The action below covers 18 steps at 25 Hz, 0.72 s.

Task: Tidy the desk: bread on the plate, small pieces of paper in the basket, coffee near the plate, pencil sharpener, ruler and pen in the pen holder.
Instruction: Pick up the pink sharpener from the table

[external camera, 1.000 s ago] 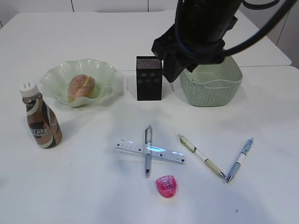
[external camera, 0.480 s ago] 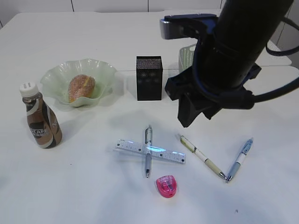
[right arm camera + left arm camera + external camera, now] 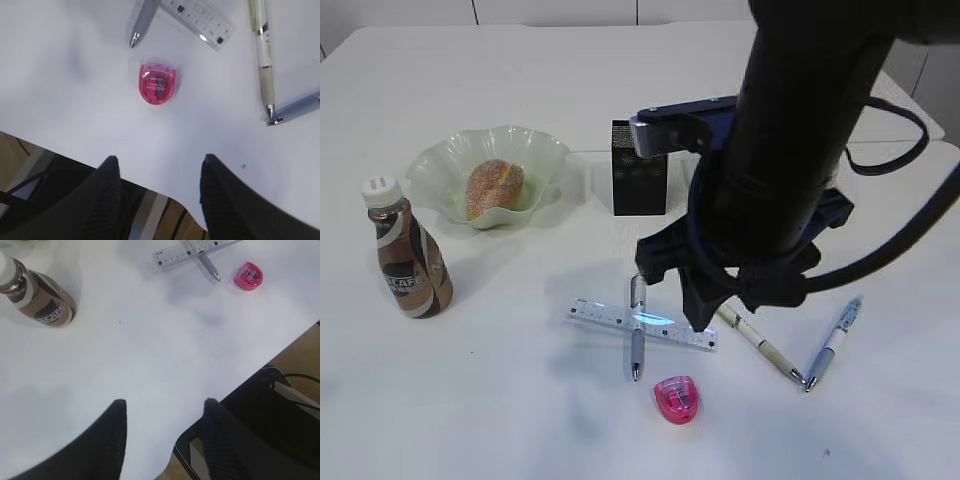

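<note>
Exterior view: the desk is being partly blocked by the right arm, which is being held over the middle. The bread is sitting in the plate at back left. The coffee is standing upright just in front of the plate, apart from it. The pen holder is standing behind the arm. The ruler is lying across a grey pen, forming a cross. The pink pencil sharpener is lying just in front of them. Two more pens are meeting at the tips on the right.

Left wrist view: the left gripper is being held spread and empty over the near desk edge. The coffee is at top left; the ruler end, pen tip and sharpener are at the top.

Right wrist view: the right gripper is being held spread, nothing between the fingers, above the sharpener, not touching it. The ruler end and pen tips are lying beyond it.
</note>
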Available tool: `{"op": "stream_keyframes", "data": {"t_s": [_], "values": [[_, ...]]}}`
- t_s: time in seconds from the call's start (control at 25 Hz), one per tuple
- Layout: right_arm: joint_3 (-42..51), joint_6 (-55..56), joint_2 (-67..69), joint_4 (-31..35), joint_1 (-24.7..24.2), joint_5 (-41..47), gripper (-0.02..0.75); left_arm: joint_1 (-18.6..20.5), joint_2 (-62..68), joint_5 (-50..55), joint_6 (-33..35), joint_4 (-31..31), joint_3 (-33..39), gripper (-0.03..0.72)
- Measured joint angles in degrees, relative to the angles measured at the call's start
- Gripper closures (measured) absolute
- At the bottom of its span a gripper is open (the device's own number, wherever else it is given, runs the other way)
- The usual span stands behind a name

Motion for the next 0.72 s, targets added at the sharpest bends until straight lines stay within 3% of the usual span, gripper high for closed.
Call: {"op": "stream_keyframes", "data": {"t_s": [0.2, 0.72], "values": [[0.0, 4.2, 2.0, -1.0, 3.9, -3.0, 0.328, 0.0, 0.0, 0.0, 0.0, 0.0, 0.0, 0.346], [1.0, 6.4, 5.4, -2.6, 4.6, -9.9, 0.328, 0.0, 0.0, 0.0, 0.0, 0.0, 0.0, 0.346]]}}
